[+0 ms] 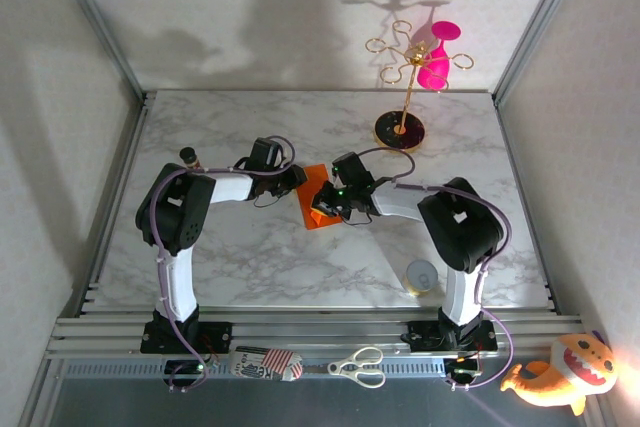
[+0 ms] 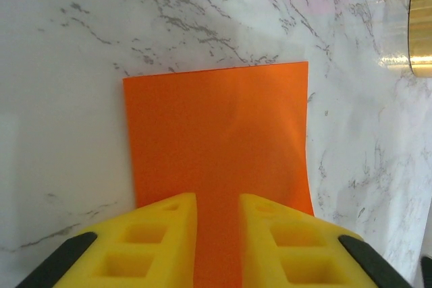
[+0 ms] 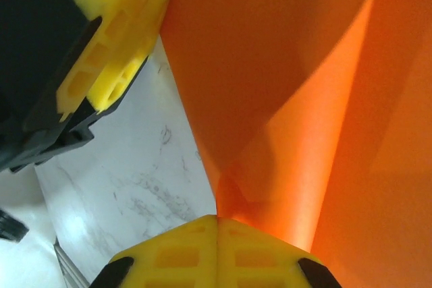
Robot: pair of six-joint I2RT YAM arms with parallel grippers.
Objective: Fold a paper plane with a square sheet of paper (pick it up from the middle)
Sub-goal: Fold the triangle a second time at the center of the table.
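Right gripper (image 3: 217,224) has its yellow fingers pressed together on a raised fold of the square sheet of paper (image 3: 290,99), which curls up from the pinch in a soft bright-orange wave. Left gripper (image 2: 217,200) is set narrow, its two fingers a slit apart with orange showing through the gap; whether its tips press on the sheet cannot be told. The sheet lies at the middle of the marble table (image 1: 250,267), between the two grippers, one part flat and one part lifted. It looks very light and limp, thin enough to buckle under a small push and to slide on the smooth stone, so one gripper probably has to pin it while the other folds. A hold near the middle of an edge, taken shallow, seems best, since a corner would likely just bend over. From above, the visible orange patch (image 1: 312,211) runs longer away from the arm bases than across, tilted slightly. No nose is formed yet, so it points nowhere in particular.
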